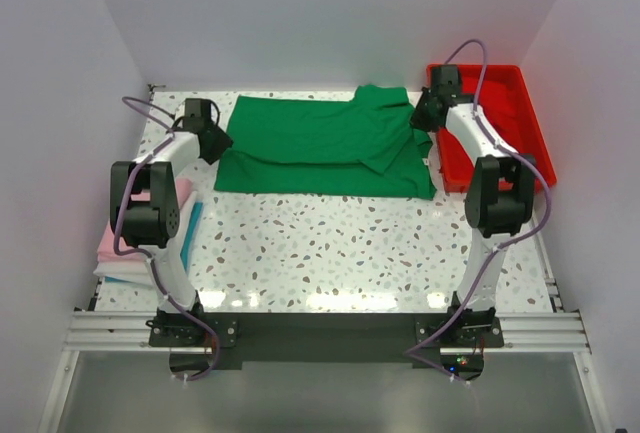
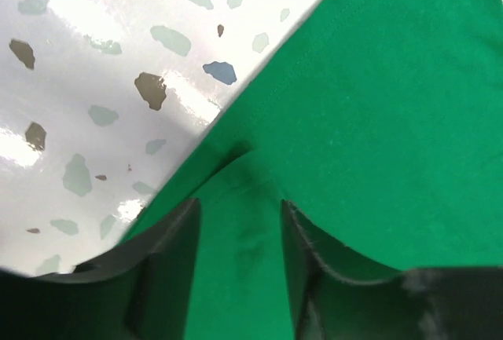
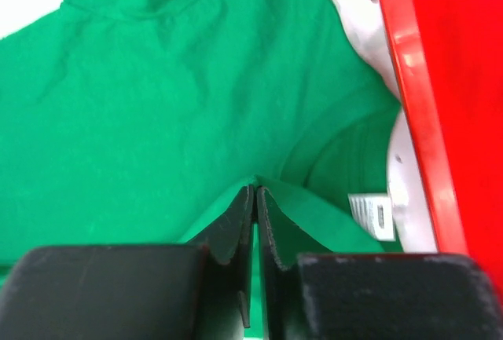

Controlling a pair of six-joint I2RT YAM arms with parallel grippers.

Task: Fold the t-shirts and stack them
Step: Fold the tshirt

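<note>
The bright green t-shirt [image 1: 320,143] lies partly folded at the back middle of the table. My left gripper [image 1: 218,143] is at its left edge. In the left wrist view [image 2: 238,206] the jaws stand apart, with green cloth [image 2: 377,104] lying between them and puckered at the tips. My right gripper [image 1: 422,113] is at the shirt's right end, by the collar. In the right wrist view [image 3: 256,191] it is shut on a raised fold of the green cloth [image 3: 141,104], next to the white neck label [image 3: 369,214]. A pink shirt [image 1: 150,215] lies folded at the left. No red shirt shows.
A rigid red plastic tray [image 1: 530,143] stands at the back right, right beside the right gripper; its rim also shows in the right wrist view [image 3: 416,120]. The pink shirt rests on white and teal cloth [image 1: 190,233] by the left arm. White walls enclose the speckled table [image 1: 330,243].
</note>
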